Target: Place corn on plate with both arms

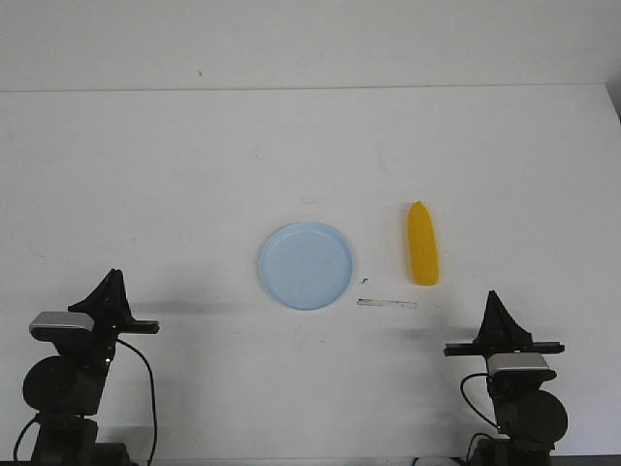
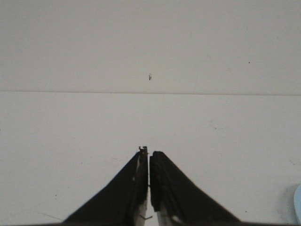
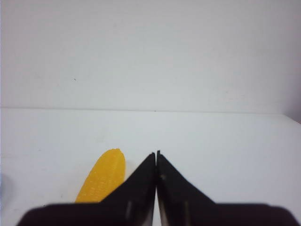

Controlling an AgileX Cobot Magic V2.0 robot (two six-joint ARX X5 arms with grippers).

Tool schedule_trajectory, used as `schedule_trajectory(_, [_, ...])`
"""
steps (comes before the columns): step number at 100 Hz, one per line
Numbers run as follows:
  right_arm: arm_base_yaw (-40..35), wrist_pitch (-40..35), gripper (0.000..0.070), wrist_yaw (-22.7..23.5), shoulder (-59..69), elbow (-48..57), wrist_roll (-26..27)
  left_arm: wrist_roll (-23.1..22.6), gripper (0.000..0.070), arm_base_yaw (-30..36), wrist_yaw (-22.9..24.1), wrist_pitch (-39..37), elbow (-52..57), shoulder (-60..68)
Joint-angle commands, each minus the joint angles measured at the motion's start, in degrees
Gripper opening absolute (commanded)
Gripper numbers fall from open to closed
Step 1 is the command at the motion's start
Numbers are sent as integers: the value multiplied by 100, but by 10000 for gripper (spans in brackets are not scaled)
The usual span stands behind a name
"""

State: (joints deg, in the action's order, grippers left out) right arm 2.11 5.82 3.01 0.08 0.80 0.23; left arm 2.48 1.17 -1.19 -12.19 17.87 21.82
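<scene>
The yellow corn (image 1: 422,256) lies on the white table, lengthwise front to back, just right of the pale blue plate (image 1: 306,265) and apart from it. My left gripper (image 1: 113,282) is shut and empty at the front left, well away from the plate. My right gripper (image 1: 495,299) is shut and empty at the front right, a little nearer than the corn and to its right. In the right wrist view the corn (image 3: 102,175) lies beside my shut fingertips (image 3: 156,154). In the left wrist view my gripper (image 2: 149,150) is shut over bare table, and a sliver of the plate (image 2: 297,209) shows at the frame edge.
A thin pale strip (image 1: 387,304) and a small dark speck (image 1: 364,281) lie on the table just in front of the plate and corn. The table's far edge (image 1: 310,90) meets a white wall.
</scene>
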Motion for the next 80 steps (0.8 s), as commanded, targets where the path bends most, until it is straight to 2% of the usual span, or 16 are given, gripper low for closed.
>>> schedule_trajectory(1, [11,55,1,-2,0,-7,-7,13,1,2,-2,-98,44,4])
schedule_trajectory(33, [11,57,1,-2,0,-7,-7,15,1,2,-52,-44,48,-498])
schedule_trajectory(54, [11,55,1,-2,0,-7,-7,11,1,2,-52,483,48,-938])
schedule_trajectory(80, [11,55,1,-2,0,-7,-7,11,1,2,-50,470,48,-1139])
